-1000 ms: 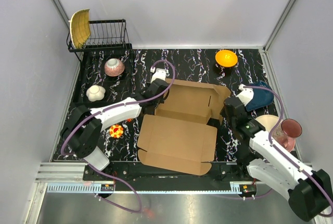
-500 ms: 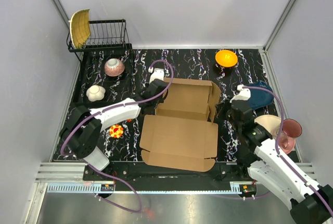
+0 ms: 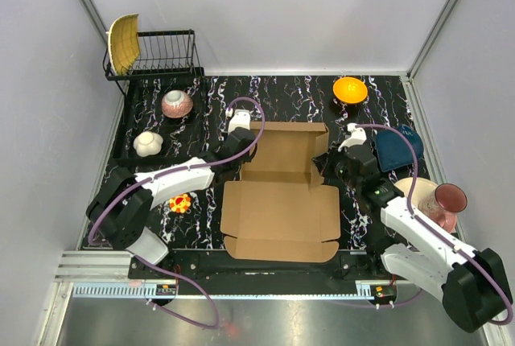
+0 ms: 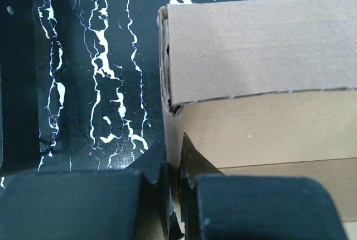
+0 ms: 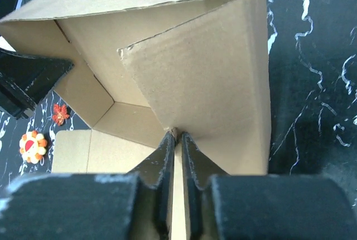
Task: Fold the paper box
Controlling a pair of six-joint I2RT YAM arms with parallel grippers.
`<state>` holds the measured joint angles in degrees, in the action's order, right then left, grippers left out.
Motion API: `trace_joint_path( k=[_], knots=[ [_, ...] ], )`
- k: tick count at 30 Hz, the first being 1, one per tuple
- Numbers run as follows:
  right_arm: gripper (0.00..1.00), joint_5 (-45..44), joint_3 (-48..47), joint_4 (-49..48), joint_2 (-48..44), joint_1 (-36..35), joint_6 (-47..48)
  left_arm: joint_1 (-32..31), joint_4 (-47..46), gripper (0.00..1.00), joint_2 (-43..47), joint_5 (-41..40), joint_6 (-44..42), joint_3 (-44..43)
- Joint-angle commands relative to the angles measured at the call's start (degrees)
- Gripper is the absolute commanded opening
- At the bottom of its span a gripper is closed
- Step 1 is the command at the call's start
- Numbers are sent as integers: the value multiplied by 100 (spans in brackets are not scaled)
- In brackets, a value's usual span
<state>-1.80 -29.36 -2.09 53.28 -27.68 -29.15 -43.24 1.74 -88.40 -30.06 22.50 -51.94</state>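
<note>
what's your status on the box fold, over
Left fingers shut on paper box left wall. Right fingers shut on right wall. Front panel lying flat. Blue bowl beside right wrist, clear of box.

Each arm is built of white moulded links joined by black cylindrical joints: the left arm [image 3: 173,179] fills the lower left of the overhead frame, the right arm [image 3: 418,229] the lower right. A thin purple cable [image 3: 259,109] trails along each, and a small white housing [image 3: 238,122] caps each wrist. In the wrist views, the left gripper [image 4: 174,159] and right gripper [image 5: 176,138] show matte black blocky bodies, faintly scuffed grey, with pointed wedge-shaped black fingers [image 5: 192,164]
</note>
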Motion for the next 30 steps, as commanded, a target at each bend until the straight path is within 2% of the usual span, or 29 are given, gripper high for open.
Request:
trace_joint_path(
  k=[1, 3, 7, 10, 19, 23, 26, 27, 29, 30],
  knots=[
    [18, 383, -78, 112, 184, 8, 49, -53, 37, 0, 7, 18, 44, 167],
    [29, 304, -87, 165, 122, 0, 111, -53, 37, 0, 7, -26, 35, 167],
    [45, 216, -174, 542, -62, 0, 208, -53, 37, 0, -10, -61, 26, 167],
    [54, 215, -262, 683, -168, 0, 269, -53, 46, 0, -28, -87, 17, 176],
    [66, 215, -842, 1402, -1011, 0, 532, -53, 99, 0, -90, -114, 26, 149],
    [67, -337, -1071, 1755, -1486, 8, 533, -53, 116, 0, -125, -140, 26, 158],
    [62, -1390, -1072, 2071, -1829, 0, 314, -53, 108, 0, -99, -140, 35, 184],
    [48, -1993, -1037, 2168, -1899, 8, 217, -53, 116, 0, -72, -157, 35, 185],
    [26, -2585, -1019, 2475, -1804, 8, -12, -53, 108, 0, -55, -158, 35, 193],
    [19, -2684, -984, 2537, -1612, 17, -82, -53, 99, 0, -37, -149, 35, 193]
  ],
)
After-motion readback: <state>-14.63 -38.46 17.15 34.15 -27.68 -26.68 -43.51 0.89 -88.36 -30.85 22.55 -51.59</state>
